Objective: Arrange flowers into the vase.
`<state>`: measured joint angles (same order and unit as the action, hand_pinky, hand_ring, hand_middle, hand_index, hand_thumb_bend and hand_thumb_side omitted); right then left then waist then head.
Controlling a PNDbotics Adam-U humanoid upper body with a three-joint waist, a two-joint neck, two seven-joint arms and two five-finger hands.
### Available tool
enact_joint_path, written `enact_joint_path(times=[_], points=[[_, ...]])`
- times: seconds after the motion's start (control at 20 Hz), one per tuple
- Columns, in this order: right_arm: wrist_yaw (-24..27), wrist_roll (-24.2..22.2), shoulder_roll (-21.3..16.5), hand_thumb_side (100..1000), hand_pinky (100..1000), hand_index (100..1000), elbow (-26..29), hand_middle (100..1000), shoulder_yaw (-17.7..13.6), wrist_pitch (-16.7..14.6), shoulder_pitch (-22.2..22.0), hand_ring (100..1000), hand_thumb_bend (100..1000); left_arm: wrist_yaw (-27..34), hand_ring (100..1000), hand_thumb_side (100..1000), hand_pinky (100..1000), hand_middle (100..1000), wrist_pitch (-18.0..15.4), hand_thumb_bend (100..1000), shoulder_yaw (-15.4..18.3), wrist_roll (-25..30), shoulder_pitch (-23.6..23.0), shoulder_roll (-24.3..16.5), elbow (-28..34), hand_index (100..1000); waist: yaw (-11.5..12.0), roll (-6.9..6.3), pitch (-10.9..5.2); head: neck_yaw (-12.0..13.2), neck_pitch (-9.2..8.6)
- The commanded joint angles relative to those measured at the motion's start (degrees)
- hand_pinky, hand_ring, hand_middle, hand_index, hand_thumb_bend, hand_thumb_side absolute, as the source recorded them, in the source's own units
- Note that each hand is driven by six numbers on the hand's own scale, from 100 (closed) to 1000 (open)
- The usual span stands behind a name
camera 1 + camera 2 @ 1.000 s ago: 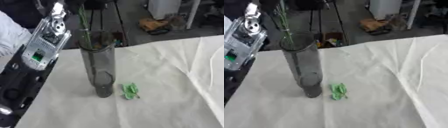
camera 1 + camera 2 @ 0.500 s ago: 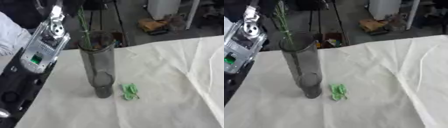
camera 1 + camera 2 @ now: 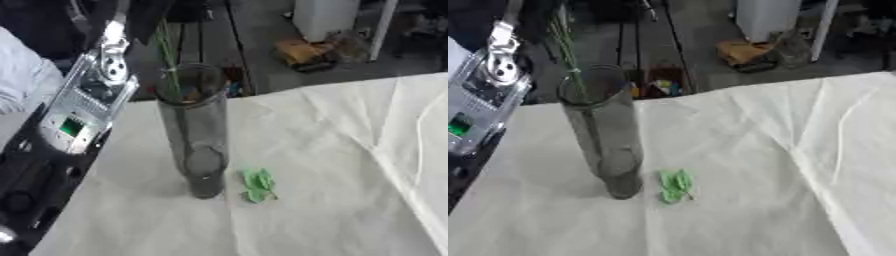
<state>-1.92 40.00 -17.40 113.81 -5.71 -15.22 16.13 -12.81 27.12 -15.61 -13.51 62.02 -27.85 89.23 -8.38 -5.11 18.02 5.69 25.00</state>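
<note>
One left arm (image 3: 74,112) borders the vase (image 3: 197,132); hand state indiscernible.

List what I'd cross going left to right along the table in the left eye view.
Robot's left arm → tall glass vase holding green stems → small green leaf piece → creased white tablecloth.

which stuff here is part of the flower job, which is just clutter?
Job:
glass vase, upright on the white cloth
green stems standing in the vase
left arm, hand out of view

Lying about:
green leaf scrap beside the vase base
</note>
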Motion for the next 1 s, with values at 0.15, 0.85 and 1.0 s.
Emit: enact_joint_path(times=[0.15,0.85,1.0], points=[[0.24,0.04,-0.64,940,472,648,0.79,346,-0.52,0.13,0.44,460,100,-2.84,794,1000,540,824,-2.04,100,-1.04,3.77,0.35,-2.33,0.60,750,0.01,0.31,-0.90,-0.19,-0.72],[0.33,0.17,-0.55,942,472,648,0.79,345,-0.52,0.18,0.34,460,100,-9.76,821,1000,581,857,-3.41,100,1.13,13.81,-0.46,-2.86,1.49,784,0.26,0.53,-0.69,-0.34,-0.77],[0.32,0.12,-0.56,943,472,648,0.79,345,-0.52,0.21,0.34,460,100,-10.62,826,1000,594,863,-3.52,100,1.23,14.97,-0.61,-3.00,1.69,801,0.34,0.52,-0.70,-0.34,-0.81]])
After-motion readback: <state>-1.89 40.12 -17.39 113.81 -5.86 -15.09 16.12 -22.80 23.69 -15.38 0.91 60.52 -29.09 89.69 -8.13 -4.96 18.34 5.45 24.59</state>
